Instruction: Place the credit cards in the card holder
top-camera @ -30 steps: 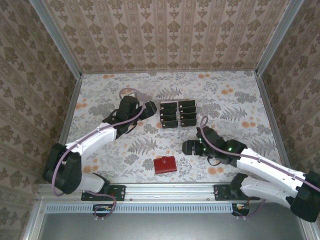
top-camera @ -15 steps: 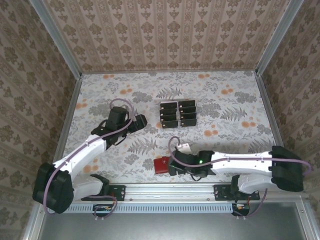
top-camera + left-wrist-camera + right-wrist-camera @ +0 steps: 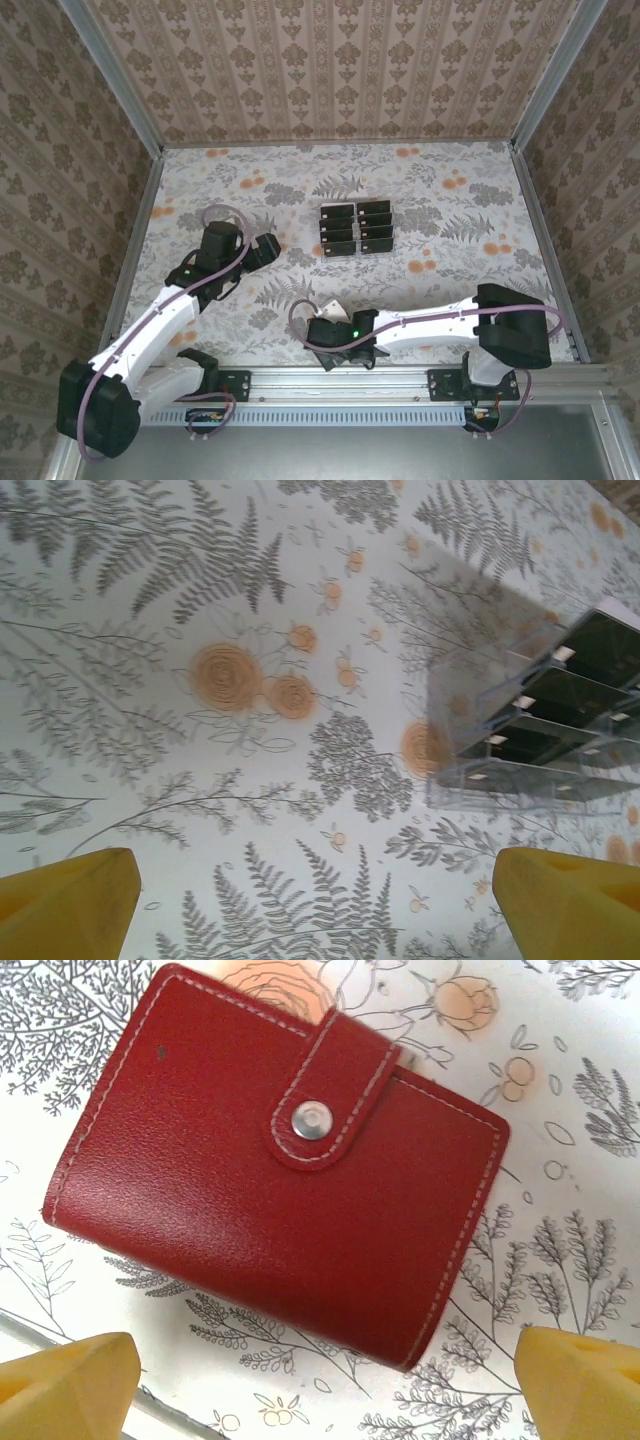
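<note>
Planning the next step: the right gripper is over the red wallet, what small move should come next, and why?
Probably lower the right gripper and close on the red wallet: its jaws stand open above it, and its snap strap is fastened, so it needs opening before cards go in.
</note>
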Controlling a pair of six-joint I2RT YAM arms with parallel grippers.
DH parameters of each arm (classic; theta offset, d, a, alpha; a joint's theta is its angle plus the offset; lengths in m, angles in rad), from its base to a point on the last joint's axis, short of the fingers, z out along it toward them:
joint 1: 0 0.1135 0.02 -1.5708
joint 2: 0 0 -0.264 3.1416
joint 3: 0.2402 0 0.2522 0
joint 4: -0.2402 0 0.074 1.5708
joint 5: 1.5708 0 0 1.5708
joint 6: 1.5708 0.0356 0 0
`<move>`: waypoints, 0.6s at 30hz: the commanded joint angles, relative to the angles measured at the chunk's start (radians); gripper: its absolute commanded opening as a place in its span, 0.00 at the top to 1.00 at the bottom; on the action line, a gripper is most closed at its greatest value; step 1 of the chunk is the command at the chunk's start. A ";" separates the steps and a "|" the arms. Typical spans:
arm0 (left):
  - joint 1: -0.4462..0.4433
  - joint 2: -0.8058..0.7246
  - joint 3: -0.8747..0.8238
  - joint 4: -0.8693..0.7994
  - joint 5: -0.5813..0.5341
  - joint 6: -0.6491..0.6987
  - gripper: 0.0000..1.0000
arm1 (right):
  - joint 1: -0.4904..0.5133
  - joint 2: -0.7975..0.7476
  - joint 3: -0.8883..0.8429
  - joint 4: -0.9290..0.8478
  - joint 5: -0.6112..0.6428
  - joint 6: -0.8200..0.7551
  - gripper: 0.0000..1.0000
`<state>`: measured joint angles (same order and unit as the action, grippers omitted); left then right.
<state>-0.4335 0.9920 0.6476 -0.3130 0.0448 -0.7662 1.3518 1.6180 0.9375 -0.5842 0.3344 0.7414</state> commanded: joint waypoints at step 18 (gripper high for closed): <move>0.059 0.005 -0.035 -0.007 0.015 0.012 0.00 | -0.153 0.125 0.128 -0.013 0.097 -0.004 0.04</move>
<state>-0.3843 0.9928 0.6209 -0.3145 0.0532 -0.7658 1.2354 1.7309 1.0267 -0.5949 0.4011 0.7181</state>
